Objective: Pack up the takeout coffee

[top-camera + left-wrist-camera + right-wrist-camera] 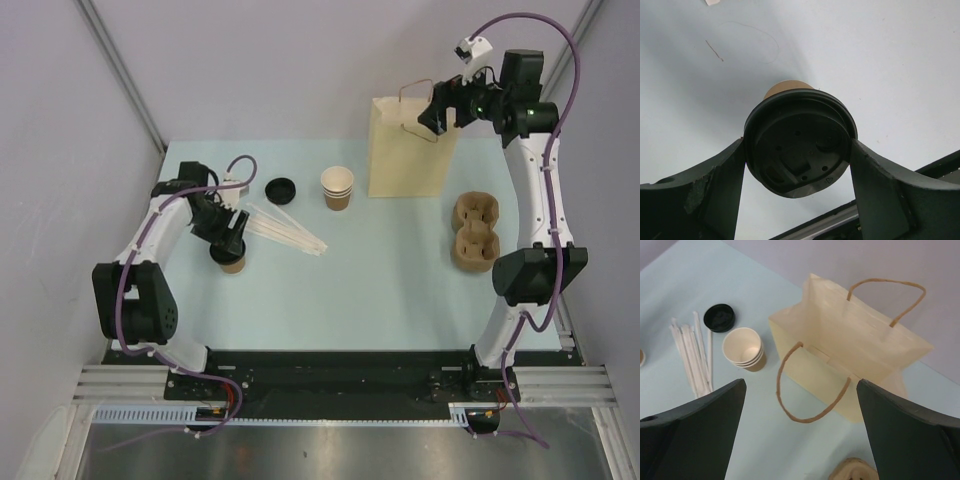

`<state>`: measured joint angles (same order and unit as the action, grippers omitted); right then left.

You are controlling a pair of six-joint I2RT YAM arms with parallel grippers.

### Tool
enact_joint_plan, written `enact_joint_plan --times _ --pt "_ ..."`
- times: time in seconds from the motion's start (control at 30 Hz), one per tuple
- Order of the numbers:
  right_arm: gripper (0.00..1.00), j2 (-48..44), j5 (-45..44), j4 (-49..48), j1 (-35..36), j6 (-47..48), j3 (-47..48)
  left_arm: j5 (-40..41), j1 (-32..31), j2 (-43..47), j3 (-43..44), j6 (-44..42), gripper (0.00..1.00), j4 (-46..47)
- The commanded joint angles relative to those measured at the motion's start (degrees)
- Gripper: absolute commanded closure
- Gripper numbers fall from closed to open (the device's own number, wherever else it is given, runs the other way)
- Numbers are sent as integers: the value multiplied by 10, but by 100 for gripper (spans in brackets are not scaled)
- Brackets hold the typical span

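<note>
With the left gripper (798,150) clasping the coffee (233,263) at the table's (380,290) left side, lift it straight and level, then carry it to the bag (840,355), over which the right gripper (801,385) hangs, fingers spread and empty.

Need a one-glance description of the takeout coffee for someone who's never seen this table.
Start at the light blue table and go to its left side, where the left gripper reaches down. The takeout coffee is the small brown paper cup between its jaws. It alone wears a black lid; the stack of cups is lidless and the loose lid lies without a cup.
</note>
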<state>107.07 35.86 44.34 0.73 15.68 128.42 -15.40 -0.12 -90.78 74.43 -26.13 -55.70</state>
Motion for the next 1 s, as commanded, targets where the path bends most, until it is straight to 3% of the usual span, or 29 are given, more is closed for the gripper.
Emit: enact_joint_plan --times 0.0,0.33,0.37,0.77,0.97 --pt "0 20 -26 16 1 60 42 -11 -1 3 -12 -3 52 36" --pt "0 35 -53 41 22 150 43 -21 -1 12 -18 8 12 31" --pt "0 37 -58 39 25 151 43 -22 -1 13 -12 9 2 29" --pt "0 26 -47 48 28 155 26 -50 -1 30 55 22 0 -15" --pt "0 19 -36 62 7 119 67 -65 -1 49 109 36 1 -41"
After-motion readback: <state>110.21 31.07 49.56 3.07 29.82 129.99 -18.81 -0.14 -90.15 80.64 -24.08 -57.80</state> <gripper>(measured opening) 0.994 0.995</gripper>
